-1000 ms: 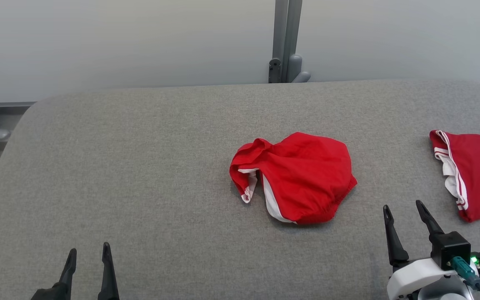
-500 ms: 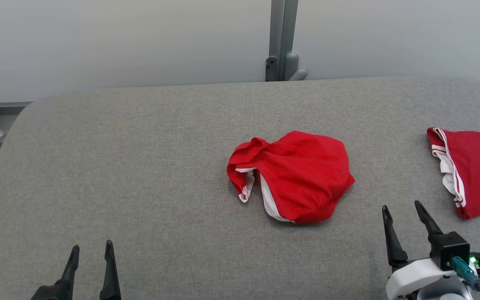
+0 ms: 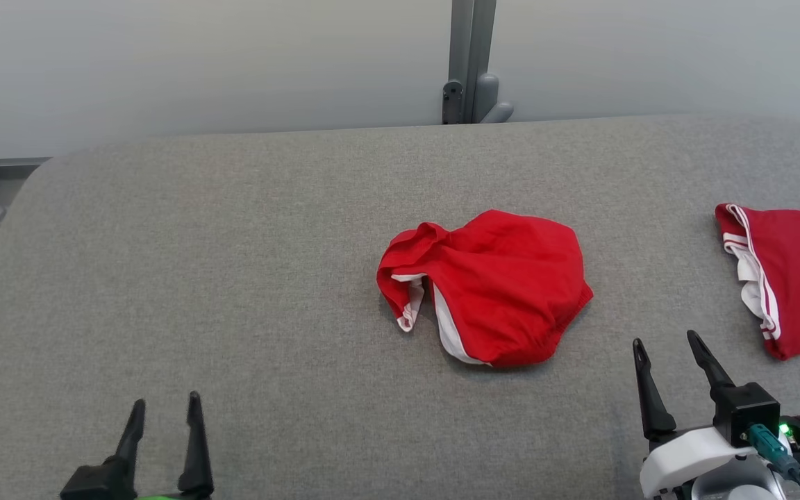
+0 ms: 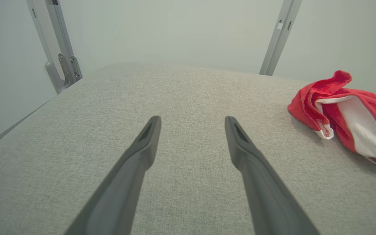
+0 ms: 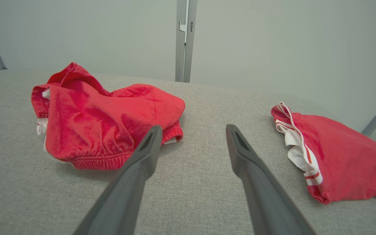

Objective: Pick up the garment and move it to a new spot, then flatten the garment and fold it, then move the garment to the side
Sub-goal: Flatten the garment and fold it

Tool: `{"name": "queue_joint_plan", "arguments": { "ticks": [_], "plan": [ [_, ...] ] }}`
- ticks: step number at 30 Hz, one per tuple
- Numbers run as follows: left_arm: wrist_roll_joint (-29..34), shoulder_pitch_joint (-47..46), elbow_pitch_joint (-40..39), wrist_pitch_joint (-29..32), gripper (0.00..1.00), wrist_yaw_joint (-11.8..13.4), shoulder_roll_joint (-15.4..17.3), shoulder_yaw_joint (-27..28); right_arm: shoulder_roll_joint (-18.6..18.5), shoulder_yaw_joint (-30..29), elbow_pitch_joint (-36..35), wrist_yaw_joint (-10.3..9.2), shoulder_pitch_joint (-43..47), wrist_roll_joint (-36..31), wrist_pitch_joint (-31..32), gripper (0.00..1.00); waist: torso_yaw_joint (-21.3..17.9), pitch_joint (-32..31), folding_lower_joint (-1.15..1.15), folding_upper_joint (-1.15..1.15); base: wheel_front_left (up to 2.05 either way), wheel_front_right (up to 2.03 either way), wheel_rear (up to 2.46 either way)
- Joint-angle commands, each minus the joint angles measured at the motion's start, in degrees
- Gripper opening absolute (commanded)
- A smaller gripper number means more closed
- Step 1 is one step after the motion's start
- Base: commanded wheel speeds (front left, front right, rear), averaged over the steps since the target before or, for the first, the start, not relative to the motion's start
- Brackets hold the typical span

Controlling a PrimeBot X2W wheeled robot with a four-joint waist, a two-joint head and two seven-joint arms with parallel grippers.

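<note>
- We find the crumpled red cloth garment with white trim point(image 3: 490, 288) lying loose near the middle of the grey fabric-covered table point(image 3: 233, 278).
- From the right gripper point(image 3: 665, 340) in the head view, the garment lies at about 10 o'clock, near but apart. Bare table shows between the two.
- From the left gripper point(image 3: 166, 401), the garment lies at about 2 o'clock, well apart.
- Both grippers are released. Their dark fingers stand spread, with only table surface between them, and neither touches cloth.
- Both arms sit low at the table's near edge. The left fingers point toward 12 o'clock; the right fingers lean slightly toward 11 o'clock.
- We note a green light lit on the right wrist housing.
- A second red garment with a white striped band point(image 3: 789, 278) lies at the table's 3 o'clock side, at about 1 o'clock from the right gripper and cut off by the frame edge.
</note>
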Motion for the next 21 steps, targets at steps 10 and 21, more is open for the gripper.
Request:
{"name": "queue_joint_plan", "arguments": {
  "ticks": [10,21],
  "plan": [
    [-9.9,-9.6,4.6,-0.1,1.00,-1.1,0.0,-17.5,-0.6,0.9,-1.4,-0.11,-4.4,-0.3,-0.2,1.00,-3.2,6.1,0.00,0.60,0.00,0.00,0.00],
    [-28.6,-24.1,15.6,1.4,1.00,-1.1,0.8,-37.9,-0.4,1.0,-2.6,-0.11,-7.9,-0.2,-0.2,1.00,-9.2,11.6,0.00,0.60,0.00,0.00,0.00]
  ]
}}
